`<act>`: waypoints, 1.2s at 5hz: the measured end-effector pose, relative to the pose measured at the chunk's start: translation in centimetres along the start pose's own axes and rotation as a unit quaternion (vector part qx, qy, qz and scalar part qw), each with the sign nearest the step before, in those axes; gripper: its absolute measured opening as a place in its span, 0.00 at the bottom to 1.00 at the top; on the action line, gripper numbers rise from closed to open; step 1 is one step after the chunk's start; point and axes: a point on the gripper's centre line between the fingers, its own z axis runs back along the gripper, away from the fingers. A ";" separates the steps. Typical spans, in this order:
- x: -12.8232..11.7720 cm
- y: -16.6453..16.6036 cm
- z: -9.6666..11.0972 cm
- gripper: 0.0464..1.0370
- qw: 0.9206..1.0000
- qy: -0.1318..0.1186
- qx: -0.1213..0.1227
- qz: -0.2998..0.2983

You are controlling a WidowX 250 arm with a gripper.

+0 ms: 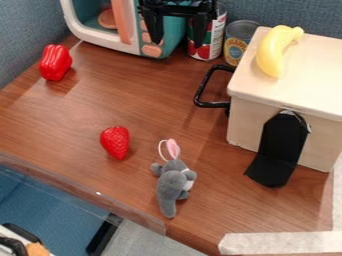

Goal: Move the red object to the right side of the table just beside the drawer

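Nearest you, the grey toy [175, 182] lies on the counter [147, 107]; beyond it, leftward, there's the strawberry [115, 142], then the drawer [244, 122] at right, the red pepper [55, 62] far left. Two reds: confirm which! Your hand [178, 42] hangs at the back, spread, empty. Straddle the middle, squeeze gently, lift clear of the toy.
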 end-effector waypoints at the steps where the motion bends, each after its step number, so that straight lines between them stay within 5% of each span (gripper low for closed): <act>1: -0.4 0.0 -1.3 0.96 1.000 0.022 0.002 0.000; 2: 0.9 4.3 -2.2 0.96 0.998 0.044 0.019 0.036; 3: 2.2 9.9 -2.6 0.96 0.994 0.051 0.011 0.097; 6: 2.2 22.5 -4.9 0.96 0.995 0.018 0.036 0.094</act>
